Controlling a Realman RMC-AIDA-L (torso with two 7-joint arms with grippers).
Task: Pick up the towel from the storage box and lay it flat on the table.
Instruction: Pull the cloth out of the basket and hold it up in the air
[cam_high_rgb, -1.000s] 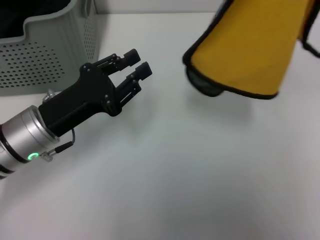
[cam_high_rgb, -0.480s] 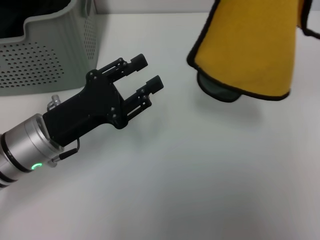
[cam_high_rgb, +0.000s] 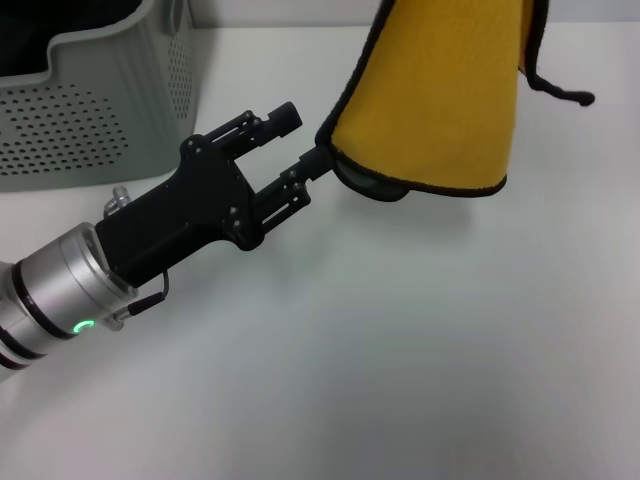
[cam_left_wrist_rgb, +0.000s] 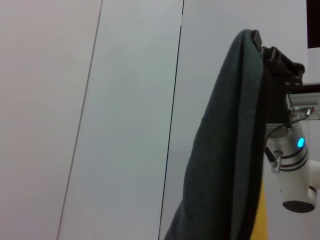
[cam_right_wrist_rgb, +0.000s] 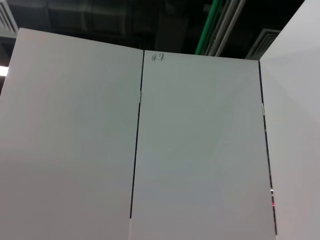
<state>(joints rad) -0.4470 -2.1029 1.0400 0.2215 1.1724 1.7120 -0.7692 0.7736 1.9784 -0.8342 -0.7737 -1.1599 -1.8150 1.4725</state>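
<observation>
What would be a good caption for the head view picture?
Left gripper, jaws open, reaches for the hanging yellow towel above the table, box behind.

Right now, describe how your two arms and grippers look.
The left gripper is matte black with slim linkage fingers, on a silver wrist with black bands, a green light and a thin black cable. The right gripper is black on a white wrist with a blue light.

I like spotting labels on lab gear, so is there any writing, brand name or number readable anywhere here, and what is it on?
Small dark handwritten marks near the top of a white wall panel: too small to read.
Nothing readable on the towel, the storage box, the table or the left claw.
</observation>
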